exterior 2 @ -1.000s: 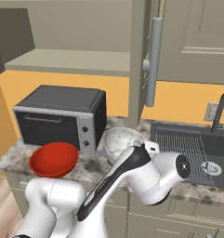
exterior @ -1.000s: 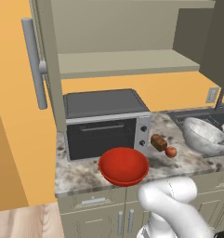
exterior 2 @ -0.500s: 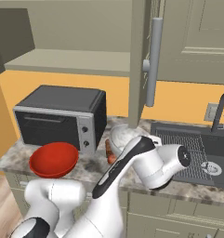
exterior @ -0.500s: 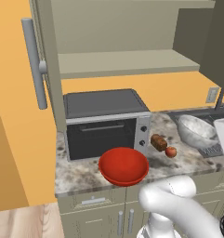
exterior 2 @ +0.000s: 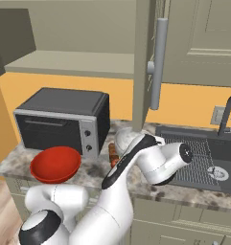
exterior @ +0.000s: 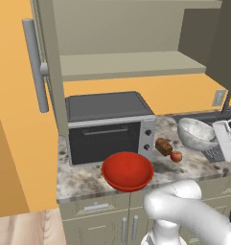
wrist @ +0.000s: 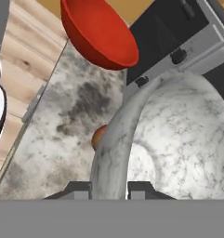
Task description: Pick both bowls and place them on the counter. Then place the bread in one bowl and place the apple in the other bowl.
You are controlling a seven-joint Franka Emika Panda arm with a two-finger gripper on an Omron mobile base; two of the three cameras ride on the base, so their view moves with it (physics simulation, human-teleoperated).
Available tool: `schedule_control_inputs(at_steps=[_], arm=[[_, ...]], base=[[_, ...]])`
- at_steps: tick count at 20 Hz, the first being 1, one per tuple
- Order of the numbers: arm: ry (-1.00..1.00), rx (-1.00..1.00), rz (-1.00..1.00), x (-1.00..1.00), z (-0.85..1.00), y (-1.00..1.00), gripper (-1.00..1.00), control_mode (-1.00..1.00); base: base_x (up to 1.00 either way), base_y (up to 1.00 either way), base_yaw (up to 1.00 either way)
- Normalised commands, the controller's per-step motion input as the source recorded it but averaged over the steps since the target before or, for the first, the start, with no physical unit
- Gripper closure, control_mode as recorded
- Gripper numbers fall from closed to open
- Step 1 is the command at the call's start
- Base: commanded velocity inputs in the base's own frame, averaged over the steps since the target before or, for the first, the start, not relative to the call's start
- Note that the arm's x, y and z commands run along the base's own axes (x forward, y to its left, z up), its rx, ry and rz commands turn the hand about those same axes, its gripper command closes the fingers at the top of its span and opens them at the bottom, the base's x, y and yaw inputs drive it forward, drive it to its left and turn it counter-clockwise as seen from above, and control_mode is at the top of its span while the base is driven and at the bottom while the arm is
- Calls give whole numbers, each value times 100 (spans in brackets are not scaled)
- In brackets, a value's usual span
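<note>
Pincer (wrist: 109, 189) pinches the marbled bowl's (exterior: 197, 134) rim, held above the surface (exterior: 83, 176) beside apple (exterior: 176, 156) and bread (exterior: 163, 146). Risk: lowering here clips them, or bowl pivots out.

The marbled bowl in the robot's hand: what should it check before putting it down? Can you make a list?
1. Gripper shut on the marbled bowl, fingers pinching its rim: ok.
2. Bowl upright: not ok, it looks tilted in the left base view.
3. Bowl over the counter, not the sink: ok.
4. Red bowl already on the counter: ok.
5. Bread and apple on the counter beside the toaster oven: ok.
</note>
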Motion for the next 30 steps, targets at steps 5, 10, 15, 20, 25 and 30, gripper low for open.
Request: schedule_control_inputs(at_steps=[5,10,15,20,25,30], arm=[[0,-4,0,41,-10,0,100,-100],[0,-5,0,44,-14,0,100,-100],[0,-5,0,48,-21,0,100,-100],[0,-1,3,49,-21,0,100,-100],[0,-1,4,43,-22,0,100,-100],[3,-3,1,17,-17,0,100,-100]], base=[[0,0,0],[0,0,0],[0,0,0],[0,0,0],[0,0,0],[0,0,0]])
